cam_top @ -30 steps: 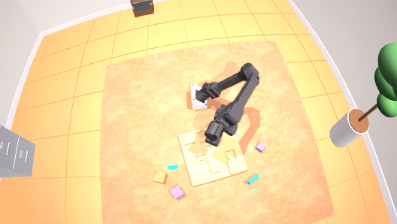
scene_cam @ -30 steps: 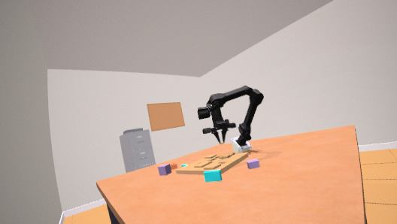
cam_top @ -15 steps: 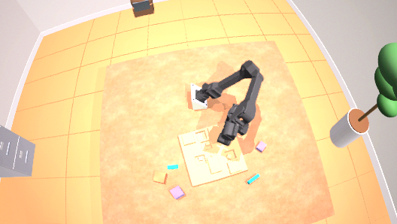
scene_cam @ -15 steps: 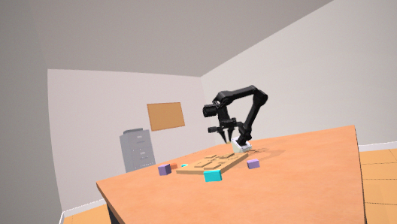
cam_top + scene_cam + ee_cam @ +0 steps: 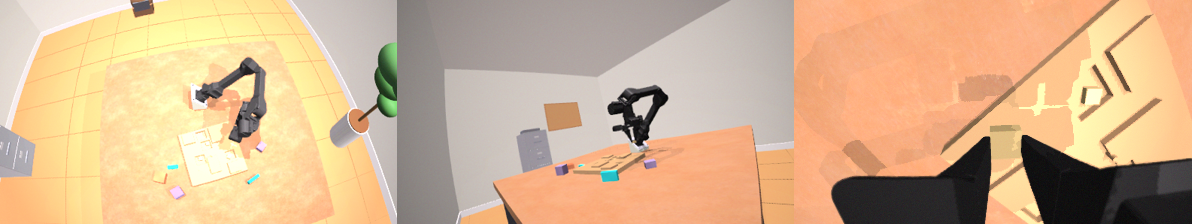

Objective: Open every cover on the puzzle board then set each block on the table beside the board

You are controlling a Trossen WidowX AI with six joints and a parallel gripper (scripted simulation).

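Your gripper [image 5: 234, 140] [image 5: 631, 141] [image 5: 1005, 142] is closed to a narrow gap on a small yellowish block [image 5: 1005, 142] — held above the edge of the puzzle board [image 5: 201, 177] [image 5: 585, 172] [image 5: 1054, 75] — while two purple blocks and two cyan blocks rest on the table [image 5: 131, 113] [image 5: 683, 188] around it.

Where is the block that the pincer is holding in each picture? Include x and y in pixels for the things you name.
Top: the pale block can't be made out; the arm [image 5: 260, 88] probably hides it.
Exterior: a tiny tan spot [image 5: 634, 142] right of centre, low in the pincer, in front of the white base.
Wrist: the pale block [image 5: 1005, 144] is just below centre, between the two dark fingertips.
Shared landmark: the puzzle board [image 5: 197, 177] [image 5: 589, 171] [image 5: 1144, 135], below centre, near centre and at right respectively.
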